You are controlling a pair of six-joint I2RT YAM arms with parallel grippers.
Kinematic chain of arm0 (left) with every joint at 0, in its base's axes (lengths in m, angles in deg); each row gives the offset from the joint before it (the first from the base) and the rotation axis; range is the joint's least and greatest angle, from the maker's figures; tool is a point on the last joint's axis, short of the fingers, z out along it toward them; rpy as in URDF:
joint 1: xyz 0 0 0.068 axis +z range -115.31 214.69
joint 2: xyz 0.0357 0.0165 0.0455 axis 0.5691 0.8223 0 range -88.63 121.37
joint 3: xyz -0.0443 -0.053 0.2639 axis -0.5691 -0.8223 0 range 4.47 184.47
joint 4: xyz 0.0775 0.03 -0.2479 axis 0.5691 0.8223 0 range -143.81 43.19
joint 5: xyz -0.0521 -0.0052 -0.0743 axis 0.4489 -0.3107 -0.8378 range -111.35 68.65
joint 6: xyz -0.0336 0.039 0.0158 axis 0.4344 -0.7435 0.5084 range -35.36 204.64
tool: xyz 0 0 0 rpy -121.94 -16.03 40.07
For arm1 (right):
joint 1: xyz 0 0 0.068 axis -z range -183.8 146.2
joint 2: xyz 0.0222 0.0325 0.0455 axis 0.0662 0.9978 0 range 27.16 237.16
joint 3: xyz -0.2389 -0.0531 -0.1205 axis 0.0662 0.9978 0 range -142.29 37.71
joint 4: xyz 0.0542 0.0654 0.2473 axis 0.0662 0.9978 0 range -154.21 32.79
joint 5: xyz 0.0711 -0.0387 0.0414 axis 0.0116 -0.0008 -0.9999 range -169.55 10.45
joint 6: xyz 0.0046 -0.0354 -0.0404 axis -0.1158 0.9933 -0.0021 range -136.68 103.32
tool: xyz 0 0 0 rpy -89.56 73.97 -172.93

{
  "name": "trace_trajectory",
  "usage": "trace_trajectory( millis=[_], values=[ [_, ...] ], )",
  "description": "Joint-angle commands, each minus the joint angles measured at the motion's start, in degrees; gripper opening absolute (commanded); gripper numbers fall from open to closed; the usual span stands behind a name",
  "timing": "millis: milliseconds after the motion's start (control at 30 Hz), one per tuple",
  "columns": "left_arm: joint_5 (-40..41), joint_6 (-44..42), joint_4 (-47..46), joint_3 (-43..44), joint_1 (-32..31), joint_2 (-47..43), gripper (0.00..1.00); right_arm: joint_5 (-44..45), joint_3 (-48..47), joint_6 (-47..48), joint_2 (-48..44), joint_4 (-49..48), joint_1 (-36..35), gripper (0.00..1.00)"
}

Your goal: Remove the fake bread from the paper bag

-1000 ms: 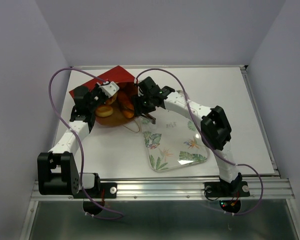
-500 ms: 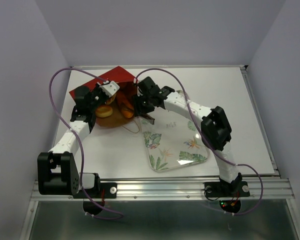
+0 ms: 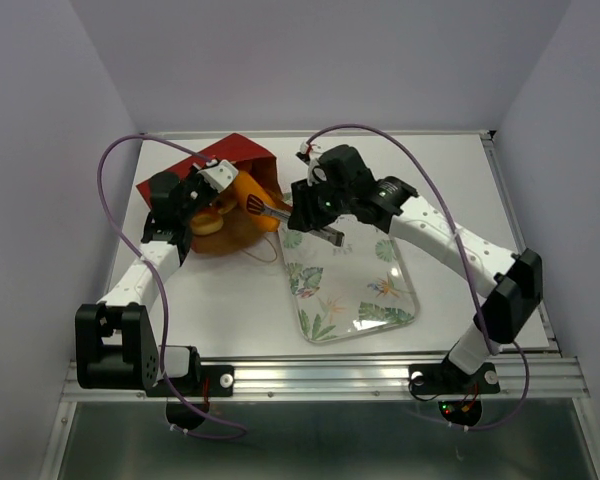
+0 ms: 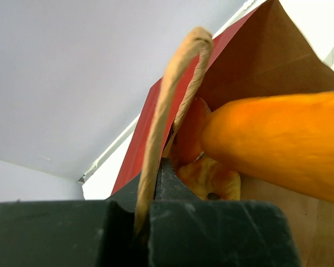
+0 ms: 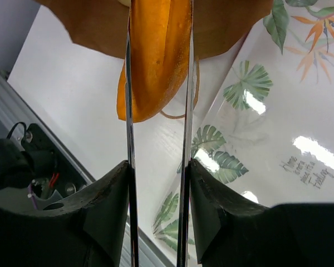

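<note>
Across the white table (image 3: 460,200) both arms converge on its far left quarter. The right arm (image 3: 450,235) rises from its base at the near edge, bends at an elbow out to the right, then runs long and high leftward, passing over the far edge of the leaf-patterned tray (image 3: 365,300). The left arm (image 3: 140,275) climbs from its base straight toward the back, wrist tipped to the right.

The paper bag (image 3: 230,152) lies on its side, red outside and brown inside, its mouth facing the table's near edge. The right gripper (image 3: 294,223) is clamped on the long loaf (image 5: 158,50), one thin finger on each flank. The loaf sits at the bag's mouth, its near end poking past the brown lip over bare table just beside the tray. A round bun (image 3: 208,222) rests inside the bag. The left gripper (image 3: 212,183) is pinched closed on the twine handle (image 4: 167,111), which runs up from between its fingers.
</note>
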Motion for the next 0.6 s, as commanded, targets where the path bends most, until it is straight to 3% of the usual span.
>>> trace_trajectory(
  millis=[0, 200, 400, 567],
  values=[
    [0.1, 0.9, -4.4, 2.2, -0.4, -0.3, 0.00, -2.5, 4.7, 0.5, -8.6, -4.5, -0.6, 0.14],
    [0.8, 0.9, -4.5, 2.5, -0.6, -0.1, 0.00, 3.9, 13.9, -0.4, -22.8, 4.0, -0.6, 0.14],
    [1.1, 0.6, -4.5, 2.6, -0.9, 0.3, 0.00, 20.1, 19.7, -6.8, -35.2, 12.2, -0.6, 0.15],
    [0.7, 1.0, -4.5, 3.0, -1.3, 1.0, 0.00, 30.7, 23.1, -8.8, -36.6, 13.1, 2.0, 0.20]
  ],
)
